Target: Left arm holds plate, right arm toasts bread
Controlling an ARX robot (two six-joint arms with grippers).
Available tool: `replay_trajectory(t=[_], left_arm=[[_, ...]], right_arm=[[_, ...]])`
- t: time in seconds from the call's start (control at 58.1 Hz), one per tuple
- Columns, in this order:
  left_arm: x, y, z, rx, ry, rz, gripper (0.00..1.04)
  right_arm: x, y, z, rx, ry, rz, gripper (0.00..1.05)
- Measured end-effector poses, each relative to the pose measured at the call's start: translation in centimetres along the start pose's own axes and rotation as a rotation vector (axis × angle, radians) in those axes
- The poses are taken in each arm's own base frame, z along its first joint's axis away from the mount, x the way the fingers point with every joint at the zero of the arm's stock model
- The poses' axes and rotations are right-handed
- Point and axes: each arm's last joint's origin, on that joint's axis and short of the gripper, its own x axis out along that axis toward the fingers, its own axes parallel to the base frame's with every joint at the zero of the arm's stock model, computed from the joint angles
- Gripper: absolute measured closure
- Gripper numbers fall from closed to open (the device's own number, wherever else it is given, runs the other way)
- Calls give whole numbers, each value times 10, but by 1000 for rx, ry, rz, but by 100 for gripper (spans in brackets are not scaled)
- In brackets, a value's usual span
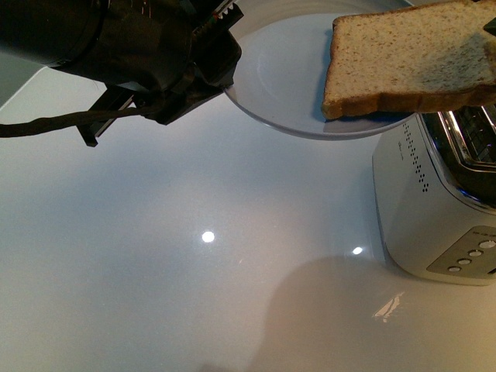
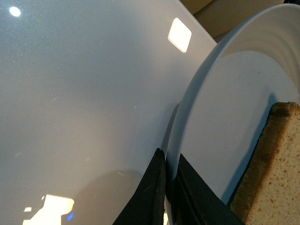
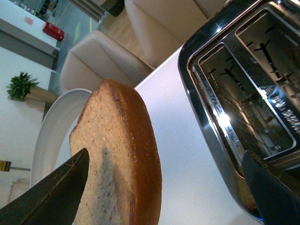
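Note:
My left gripper (image 1: 230, 66) is shut on the rim of the pale blue-grey plate (image 1: 287, 77) and holds it in the air, tilted, above the table. In the left wrist view its two black fingers (image 2: 154, 192) pinch the plate's edge (image 2: 174, 154). The slice of brown bread (image 1: 411, 58) lies on the plate's right side, overhanging the rim toward the toaster. In the right wrist view the bread (image 3: 117, 154) stands between the spread fingers of my open right gripper (image 3: 164, 159). One finger (image 3: 51, 197) is close against the bread's face, the other is over by the toaster.
A white and chrome toaster (image 1: 434, 201) stands on the glossy white table (image 1: 194, 256) at the right, just below the plate's edge. Its two slots (image 3: 248, 89) face up, with nothing showing in them. Beige chairs (image 3: 103, 61) stand beyond the table.

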Motion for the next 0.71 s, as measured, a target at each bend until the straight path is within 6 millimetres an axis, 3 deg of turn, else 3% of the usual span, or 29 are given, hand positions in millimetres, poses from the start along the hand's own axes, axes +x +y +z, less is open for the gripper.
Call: replay_trajectory(t=[0.241,0.293,0.448,0.62,0.706], left_arm=[[0,0,0,0,0,0,102],[0,0,0,0,0,0,102],[0,0,0,0,0,0,102],[0,0,0,0,1,0,102],[0,0,0,0,1,-1,102]], right_arm=[[17,10,-1,45,0,36,9],[18,12,-1,50,-2,42,13],[20,14,-4,57,4,51,39],[20,16,-4,67,5,71,80],[18,19,-2,63,-4,86,90]])
